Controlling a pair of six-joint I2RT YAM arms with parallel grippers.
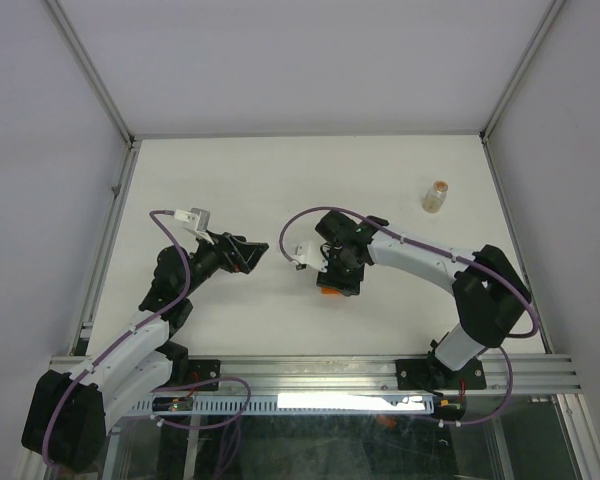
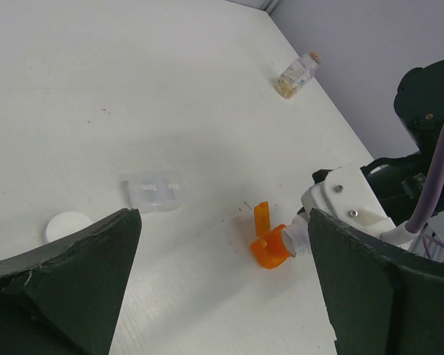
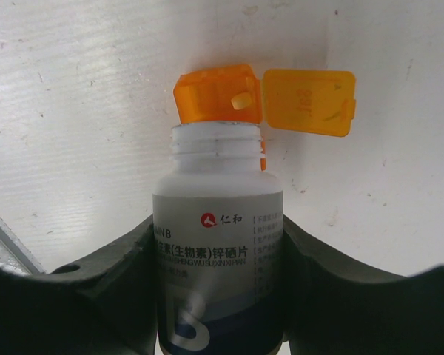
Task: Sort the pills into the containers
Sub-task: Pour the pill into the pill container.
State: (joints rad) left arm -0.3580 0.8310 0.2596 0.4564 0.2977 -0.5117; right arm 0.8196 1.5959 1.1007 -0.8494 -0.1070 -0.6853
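My right gripper (image 3: 219, 255) is shut on a white bottle (image 3: 219, 222) with a dark blue band, held low over the table. The bottle's uncapped mouth touches a stubby orange cup (image 3: 217, 92), whose flip lid (image 3: 308, 100) stands open. From above, the right gripper (image 1: 333, 277) and the orange cup (image 1: 328, 291) sit at mid-table. My left gripper (image 1: 253, 252) hovers open and empty a little to their left, facing the orange cup (image 2: 268, 250) and the bottle mouth (image 2: 297, 238). A clear vial (image 1: 436, 196) with tan contents stands at the far right. A tan pill is in view in the orange cup.
A small clear plastic box (image 2: 155, 191) and a round white cap (image 2: 66, 225) lie on the table left of the orange cup. Grey walls and metal rails (image 1: 108, 235) border the white table.
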